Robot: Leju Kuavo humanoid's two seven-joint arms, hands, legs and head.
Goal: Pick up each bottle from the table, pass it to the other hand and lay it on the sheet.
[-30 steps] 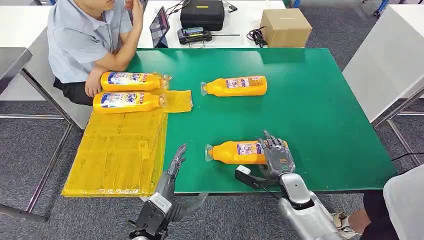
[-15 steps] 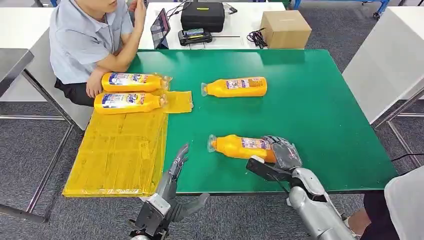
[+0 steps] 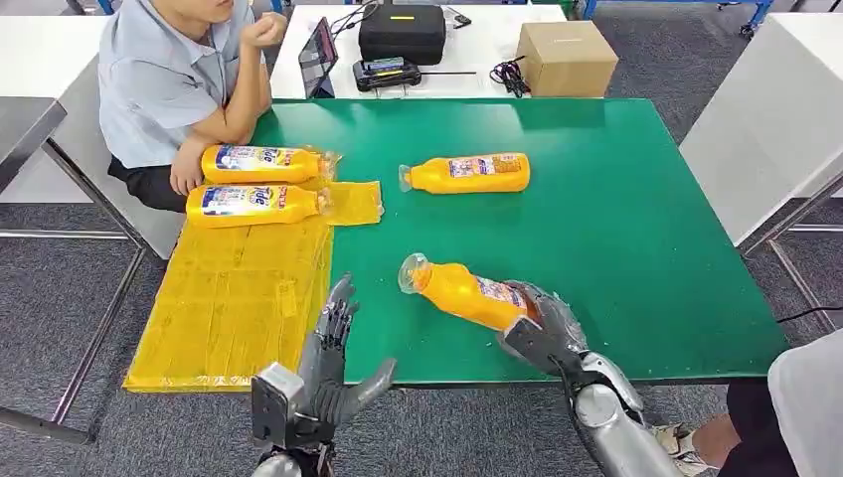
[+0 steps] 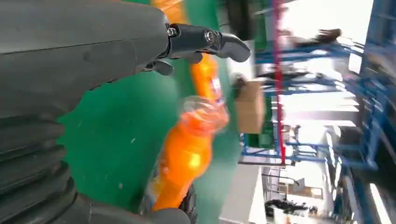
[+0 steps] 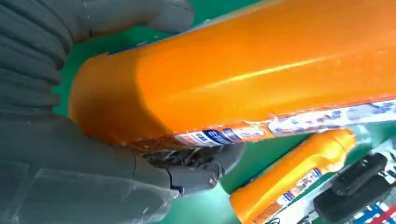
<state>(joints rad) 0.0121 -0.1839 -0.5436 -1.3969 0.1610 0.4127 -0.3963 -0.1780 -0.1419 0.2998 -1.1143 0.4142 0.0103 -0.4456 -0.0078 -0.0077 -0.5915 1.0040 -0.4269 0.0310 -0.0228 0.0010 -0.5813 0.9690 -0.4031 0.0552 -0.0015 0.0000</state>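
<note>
Glossy orange plastic bottle; matt green table; crinkled yellow sheet.

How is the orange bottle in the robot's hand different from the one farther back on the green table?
The held orange plastic bottle is tilted and gripped at its base by the right hand. The far orange plastic bottle lies flat and untouched on the green table. Both share labels and clear caps pointing left.

A big green table stands on a grey carpet floor. At its far side is a white table with a black case, a brown box and a tablet. Another white table stands on the right. A person sits at the far left.
</note>
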